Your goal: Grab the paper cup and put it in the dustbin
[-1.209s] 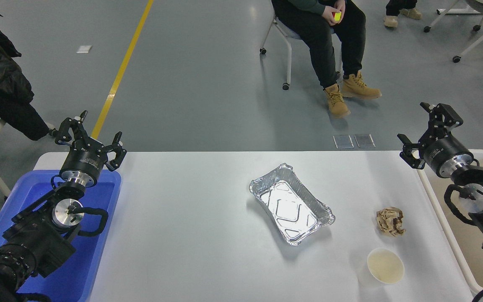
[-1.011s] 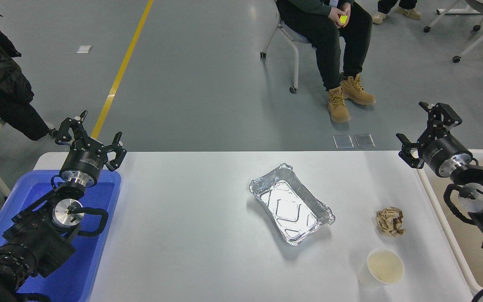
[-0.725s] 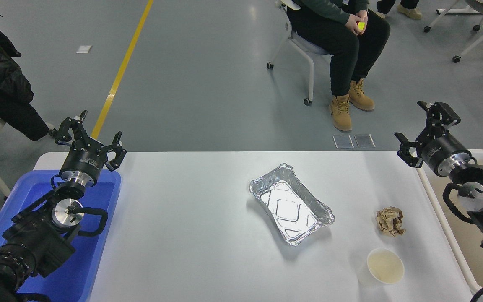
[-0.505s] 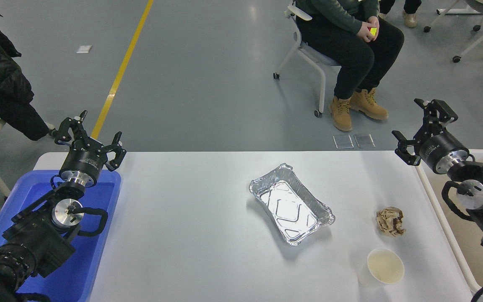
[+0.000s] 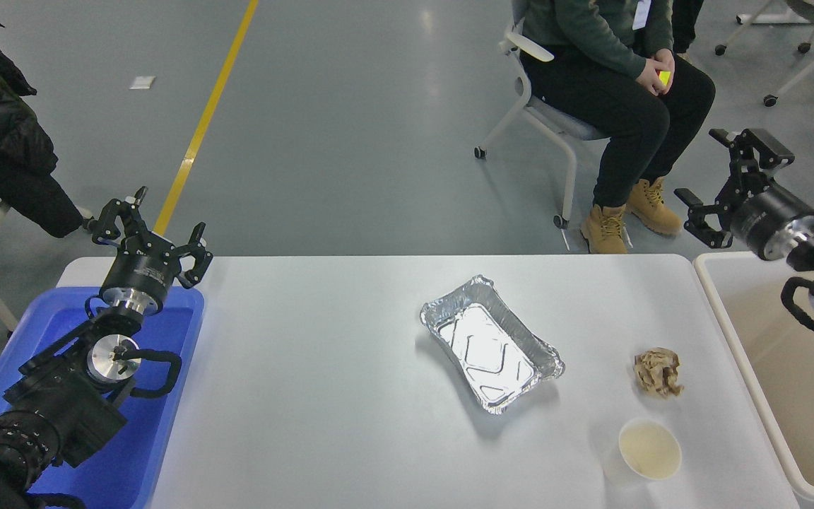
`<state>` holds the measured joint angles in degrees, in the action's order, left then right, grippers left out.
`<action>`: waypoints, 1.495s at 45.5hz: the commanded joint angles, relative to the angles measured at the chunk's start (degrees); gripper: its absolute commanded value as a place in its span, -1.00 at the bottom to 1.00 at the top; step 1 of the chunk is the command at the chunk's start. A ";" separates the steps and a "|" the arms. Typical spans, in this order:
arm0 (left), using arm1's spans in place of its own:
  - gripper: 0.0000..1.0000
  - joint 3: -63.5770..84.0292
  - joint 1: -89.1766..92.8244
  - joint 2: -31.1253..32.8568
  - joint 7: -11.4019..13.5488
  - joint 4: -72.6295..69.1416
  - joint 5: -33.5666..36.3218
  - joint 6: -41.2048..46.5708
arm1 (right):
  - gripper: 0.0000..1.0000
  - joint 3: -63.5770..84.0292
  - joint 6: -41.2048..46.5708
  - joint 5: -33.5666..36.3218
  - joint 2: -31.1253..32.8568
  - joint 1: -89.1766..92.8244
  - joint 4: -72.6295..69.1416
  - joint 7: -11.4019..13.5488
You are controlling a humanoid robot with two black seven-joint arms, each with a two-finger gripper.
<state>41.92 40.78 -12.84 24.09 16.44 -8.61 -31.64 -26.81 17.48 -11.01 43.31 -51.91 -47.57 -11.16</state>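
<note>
On the white table, everything sits relative to the foil tray at its middle. Right of the tray, past the table's edge, stands the dustbin, long axis running away from the camera. Above the bin's far end the right arm reaches in from the right edge, raised, its right gripper spread wide and holding nothing. Far left of the tray, the left gripper is parked over the blue bin, fingers apart, empty. Near-right of the tray lies a crumpled paper ball; just nearer stands the paper cup, upright, mouth upward.
</note>
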 commanded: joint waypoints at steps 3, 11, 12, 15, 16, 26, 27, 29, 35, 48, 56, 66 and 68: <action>0.98 0.00 0.00 0.00 -0.01 0.00 0.00 0.00 | 1.00 18.62 -0.52 -2.26 7.58 -15.40 -6.30 1.85; 0.98 0.00 0.00 0.00 -0.01 0.00 0.00 0.00 | 1.00 37.16 -0.43 -2.08 8.90 -30.77 -10.51 1.85; 0.98 0.00 0.00 0.00 -0.01 0.00 0.00 0.00 | 1.00 39.44 -0.43 -2.08 9.08 -32.79 -11.66 1.85; 0.98 0.00 0.00 0.00 -0.01 0.00 0.00 0.00 | 1.00 46.38 -0.43 -2.08 9.87 -39.03 -15.96 1.85; 0.98 0.00 0.00 0.00 -0.01 0.00 0.00 0.00 | 1.00 48.76 -0.43 -2.17 10.04 -41.05 -17.19 1.76; 0.98 0.00 0.00 0.00 -0.01 0.00 0.00 0.00 | 1.00 69.60 -0.43 -2.26 3.72 -59.70 -23.44 1.76; 0.98 0.00 0.00 0.00 -0.01 0.00 0.00 0.00 | 1.00 71.00 -0.43 -2.26 3.11 -60.75 -23.88 1.76; 0.98 0.00 0.00 0.00 -0.01 0.00 0.00 0.00 | 1.00 73.47 -0.43 -2.26 1.27 -62.60 -24.76 1.76; 0.98 0.00 0.00 0.00 -0.01 0.00 0.00 0.00 | 1.00 79.27 -0.43 -3.14 -4.45 -66.65 -26.60 1.67; 0.98 0.00 0.00 0.00 -0.01 0.00 0.00 0.00 | 1.00 89.12 -0.08 -6.74 -12.28 -71.04 -34.42 1.67; 0.98 0.00 0.00 0.00 -0.01 0.00 0.00 0.00 | 1.00 95.44 0.01 -7.09 -14.48 -74.82 -39.61 1.67; 0.98 0.00 0.00 0.00 -0.01 0.00 0.00 0.00 | 1.00 100.37 0.36 -8.76 -14.83 -78.16 -44.01 1.58; 0.98 0.00 0.00 0.00 -0.01 0.00 0.00 0.00 | 1.00 101.51 0.36 -9.37 -14.92 -78.60 -45.06 1.58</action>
<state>41.91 40.78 -12.83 24.08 16.44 -8.61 -31.64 68.07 17.60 -18.51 29.86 -126.75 -87.18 -9.49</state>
